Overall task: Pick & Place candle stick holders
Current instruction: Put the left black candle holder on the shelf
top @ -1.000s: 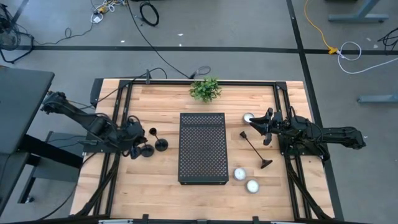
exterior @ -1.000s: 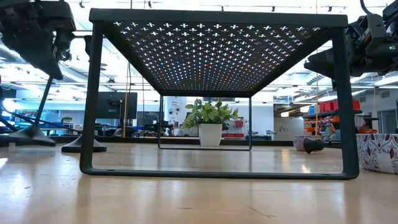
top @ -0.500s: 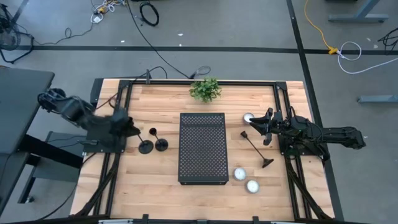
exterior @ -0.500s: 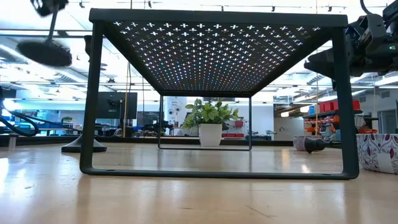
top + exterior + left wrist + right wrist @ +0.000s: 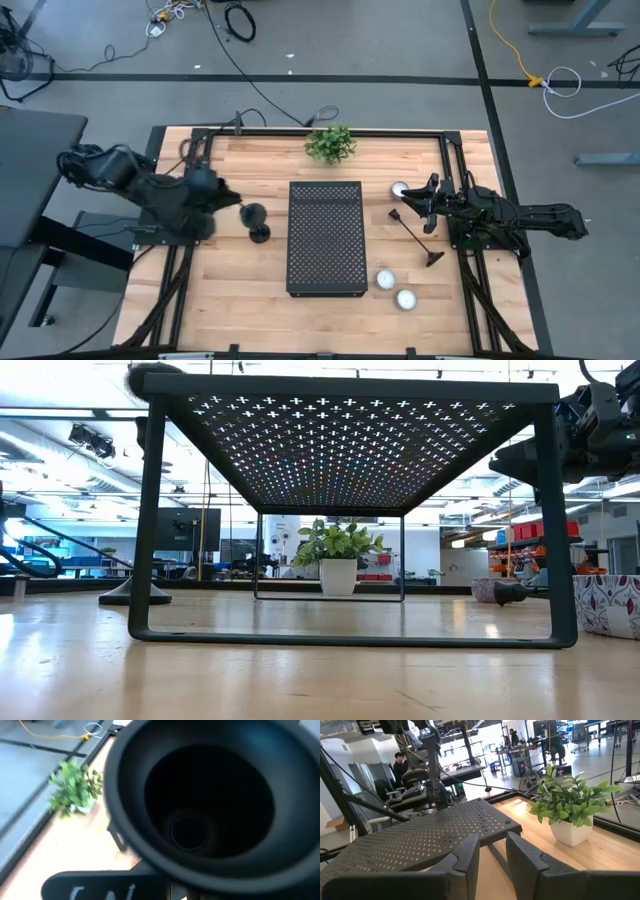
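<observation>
Mid-carry, left hand [image 5: 222,196] is up off the counter [image 5: 250,280], holding one candle holder [image 5: 252,212] by its stem, base swung toward the black tray [image 5: 325,238], likely so it can be set on top. Left wrist view is filled by the open mouth of that holder's candle cup [image 5: 200,805], so only one finger shows there; the grip is judged from the high view, where the hand itself is blurred. Second holder [image 5: 260,234] stands upright on the counter just left of the tray, close below the carried one. Third holder [image 5: 415,240] lies tipped over on the right side, between the tray and the right arm, so it will need a sideways pick. Right hand [image 5: 425,205] waits near its cup end, fingers narrow and empty [image 5: 492,857]. Low view shows only a dark edge of the lifted base at the tray's top corner [image 5: 150,372]. Small plant [image 5: 330,143] and white candles [image 5: 395,290] sit untouched.
</observation>
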Robot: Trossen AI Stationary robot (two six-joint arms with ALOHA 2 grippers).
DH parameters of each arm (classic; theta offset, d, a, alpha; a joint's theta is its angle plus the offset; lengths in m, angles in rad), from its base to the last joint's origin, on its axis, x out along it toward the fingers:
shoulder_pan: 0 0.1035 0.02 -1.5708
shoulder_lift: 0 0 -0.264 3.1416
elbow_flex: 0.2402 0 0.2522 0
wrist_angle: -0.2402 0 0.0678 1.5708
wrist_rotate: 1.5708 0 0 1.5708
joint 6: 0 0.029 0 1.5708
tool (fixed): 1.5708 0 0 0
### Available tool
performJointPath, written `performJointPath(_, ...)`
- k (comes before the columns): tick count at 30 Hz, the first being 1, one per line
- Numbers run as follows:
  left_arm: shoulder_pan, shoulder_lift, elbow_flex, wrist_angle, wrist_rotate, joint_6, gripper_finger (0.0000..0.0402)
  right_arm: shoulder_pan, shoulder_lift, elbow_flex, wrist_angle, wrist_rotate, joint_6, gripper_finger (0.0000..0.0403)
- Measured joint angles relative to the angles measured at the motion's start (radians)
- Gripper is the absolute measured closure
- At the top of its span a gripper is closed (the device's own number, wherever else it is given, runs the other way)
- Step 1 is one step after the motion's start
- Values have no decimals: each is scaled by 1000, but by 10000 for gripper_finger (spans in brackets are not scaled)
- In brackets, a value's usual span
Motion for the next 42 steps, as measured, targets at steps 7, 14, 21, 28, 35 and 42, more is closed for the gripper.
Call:
performJointPath(7,224,155,62,172,208,249,388,0,0,0,0,0,0,307)
performJointPath(14,480,270,74,249,374,338,388,0,0,0,0,0,0,307)
performJointPath(21,594,403,74,373,569,402,388,0,0,0,0,0,0,307)
performJointPath(28,627,511,74,449,624,416,388,0,0,0,0,0,0,307)
performJointPath(35,647,542,73,479,636,418,388,0,0,0,0,0,0,307)
performJointPath(42,646,542,73,491,644,417,388,0,0,0,0,0,0,307)
